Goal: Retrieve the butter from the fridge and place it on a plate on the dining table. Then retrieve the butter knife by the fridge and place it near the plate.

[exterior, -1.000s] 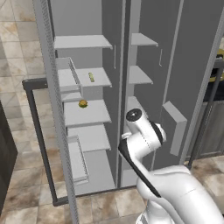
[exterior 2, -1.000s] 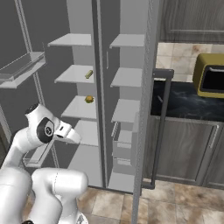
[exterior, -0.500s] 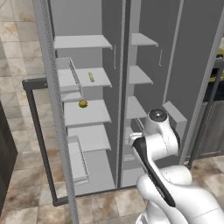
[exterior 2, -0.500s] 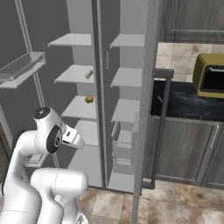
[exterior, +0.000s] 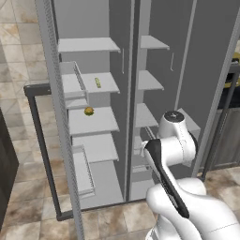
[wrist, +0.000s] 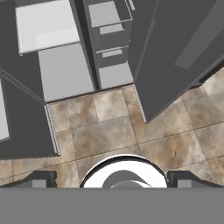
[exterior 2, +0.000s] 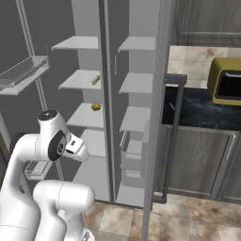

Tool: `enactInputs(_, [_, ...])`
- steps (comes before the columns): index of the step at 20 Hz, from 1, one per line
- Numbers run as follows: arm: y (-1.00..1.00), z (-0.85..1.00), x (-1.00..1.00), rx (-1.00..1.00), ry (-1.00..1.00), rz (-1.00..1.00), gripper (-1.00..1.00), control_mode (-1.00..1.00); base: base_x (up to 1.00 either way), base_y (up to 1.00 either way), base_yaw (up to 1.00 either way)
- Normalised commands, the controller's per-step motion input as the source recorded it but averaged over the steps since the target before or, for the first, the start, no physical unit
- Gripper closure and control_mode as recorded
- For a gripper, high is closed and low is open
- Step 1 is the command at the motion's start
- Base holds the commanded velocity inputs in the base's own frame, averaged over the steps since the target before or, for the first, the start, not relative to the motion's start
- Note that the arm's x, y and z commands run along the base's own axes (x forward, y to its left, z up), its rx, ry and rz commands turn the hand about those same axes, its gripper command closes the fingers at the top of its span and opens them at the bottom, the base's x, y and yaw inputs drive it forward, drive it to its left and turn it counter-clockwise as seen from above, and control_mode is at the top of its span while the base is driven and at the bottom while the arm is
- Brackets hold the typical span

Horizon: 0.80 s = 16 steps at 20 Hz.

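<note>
The grey fridge [exterior: 159,70] [exterior 2: 136,47] stands with both doors swung wide, its pale shelves bare to view. The butter [exterior: 97,82] [exterior 2: 95,80], a small yellowish-olive stick, lies on the second shelf of the left compartment. My gripper [wrist: 113,180] points down at the tiled floor in front of the fridge's bottom shelves [wrist: 65,70]. Its fingertips [wrist: 41,179] stand far apart, open, with nothing between them. The hand [exterior 2: 76,148] hangs low, well below and in front of the butter. Plate, dining table and butter knife are out of view.
A round brown-and-green burger-like item [exterior: 88,111] [exterior 2: 96,107] sits one shelf below the butter. The left door [exterior: 54,103] with its bins and bar handle [exterior: 42,140] juts out. The right door [exterior 2: 160,94] stands before a black counter [exterior 2: 197,110] holding a yellow appliance [exterior 2: 227,87].
My arm has swung rightwards in the left base view, its elbow now in front of the right compartment. Nothing in the fridge has moved.
</note>
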Motion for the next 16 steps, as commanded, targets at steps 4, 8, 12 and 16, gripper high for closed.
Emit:
enactInputs(4, [0.00,0.00,-0.35,0.00,0.00,0.04,-1.00,-1.00,0.00,0.00,0.00])
enactInputs(8, [0.00,0.00,-0.01,0.00,0.02,0.02,-1.00,-1.00,0.00,0.00,0.00])
enactInputs(12, [0.00,0.00,0.02,0.00,0.00,0.00,-1.00,-1.00,0.00,0.00,0.00])
enactInputs(16, [0.00,0.00,0.46,0.00,0.00,0.01,-1.00,-1.00,0.00,0.00,0.00])
